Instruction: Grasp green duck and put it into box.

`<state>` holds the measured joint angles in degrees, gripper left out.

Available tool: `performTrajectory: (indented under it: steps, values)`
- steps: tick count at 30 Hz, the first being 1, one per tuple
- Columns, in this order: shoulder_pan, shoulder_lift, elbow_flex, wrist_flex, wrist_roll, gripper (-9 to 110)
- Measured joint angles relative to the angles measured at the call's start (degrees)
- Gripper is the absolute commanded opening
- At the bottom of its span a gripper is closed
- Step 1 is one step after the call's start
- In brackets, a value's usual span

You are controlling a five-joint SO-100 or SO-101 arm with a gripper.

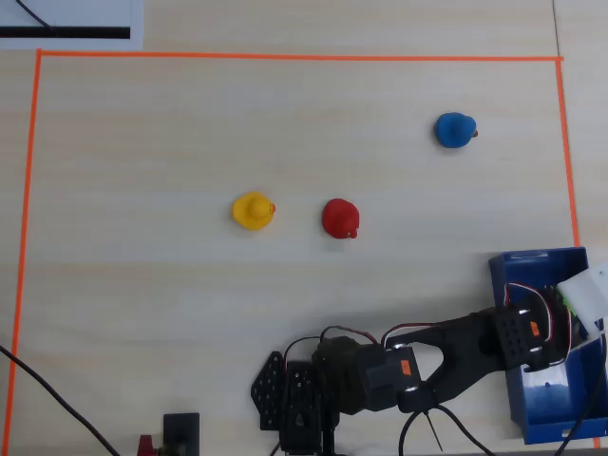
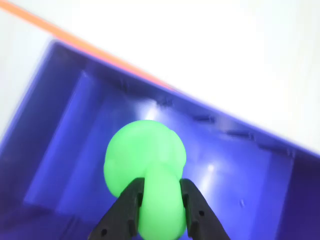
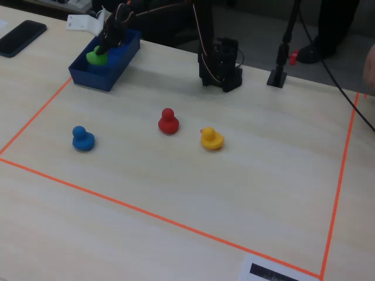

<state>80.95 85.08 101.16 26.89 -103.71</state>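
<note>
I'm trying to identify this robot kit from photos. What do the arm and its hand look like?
The arm is matte black plastic, with small orange tabs and thin red, black and white wires looping over its joints. The hand has two black, ridged fingers. A white block sits at the wrist.

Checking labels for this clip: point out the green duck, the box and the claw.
green duck (image 2: 145, 155), wrist view, on its rounded head.
box (image 3: 94, 79), fixed view, on its near outer wall.
claw (image 2: 161, 210), wrist view, midway between fingertips, shut on the duck.

Pale wood table (image 1: 190, 323), orange-taped: box (image 1: 546, 423), 3 ducks (image 1: 254, 211), arm base (image 1: 299, 399).
</note>
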Motion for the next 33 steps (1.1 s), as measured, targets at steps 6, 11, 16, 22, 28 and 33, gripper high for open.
performTrajectory:
  steps: [6,11,16,22,28,33]
  values:
    - [-0.53,-0.79,0.00,-1.76,0.00,18]
    - [-0.62,-0.79,-0.88,-0.35,0.00,21]
    - [-2.02,0.53,-0.88,3.16,0.35,17]
    - [-14.33,13.71,-0.88,12.83,8.44,6]
    - [-46.41,36.65,4.83,30.41,22.06,0]
    - [-73.74,61.61,26.02,36.91,21.45,0]
